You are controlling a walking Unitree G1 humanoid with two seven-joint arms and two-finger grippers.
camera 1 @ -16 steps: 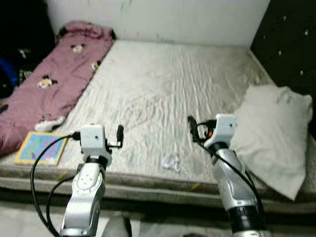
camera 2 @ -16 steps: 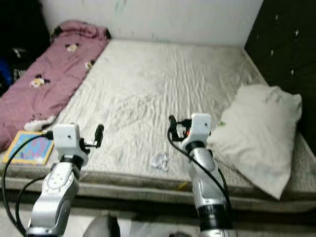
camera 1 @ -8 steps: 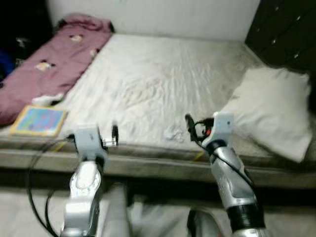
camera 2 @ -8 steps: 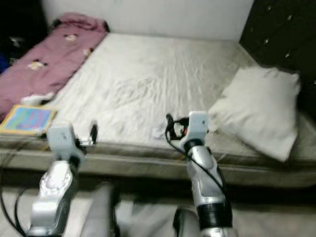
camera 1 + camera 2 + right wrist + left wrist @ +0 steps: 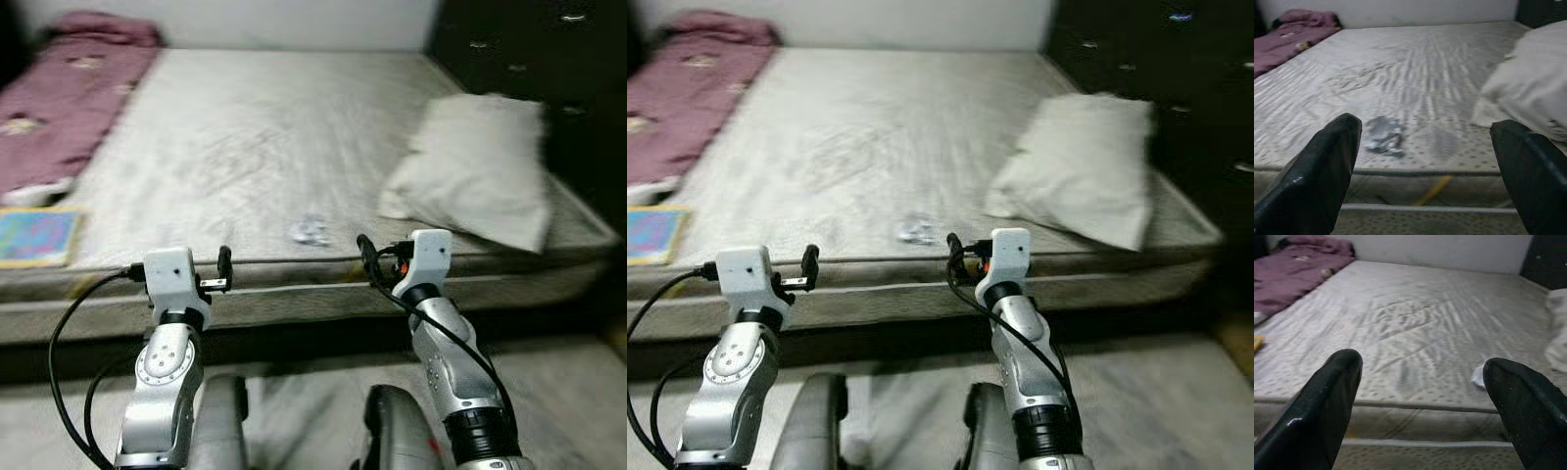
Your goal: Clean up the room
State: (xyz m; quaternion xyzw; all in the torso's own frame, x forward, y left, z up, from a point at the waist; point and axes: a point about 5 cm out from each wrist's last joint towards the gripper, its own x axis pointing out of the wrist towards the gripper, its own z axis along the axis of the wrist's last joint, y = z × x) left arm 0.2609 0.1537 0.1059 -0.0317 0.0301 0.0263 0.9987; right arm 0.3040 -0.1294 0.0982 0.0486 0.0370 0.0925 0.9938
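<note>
Grey-white mattress [image 5: 245,137] is seen ahead, bare and wrinkled, with both arms held out short of its near edge. Crumpled scrap of wrapper or paper [image 5: 311,230] is lying on the mattress close to the near edge, roughly between the two arms; material cannot be told through the blur. White pillow [image 5: 475,171] is placed at the right, tilted across the mattress near a dark cabinet [image 5: 529,59]. Maroon blanket [image 5: 59,98] is bunched along the far left side, and a colourful book [image 5: 34,238] is lying flat at the near left. Left gripper [image 5: 1420,401] is held with fingers wide apart, nothing between them. Right gripper [image 5: 1425,166] is likewise spread and empty, with the scrap just ahead of it.
</note>
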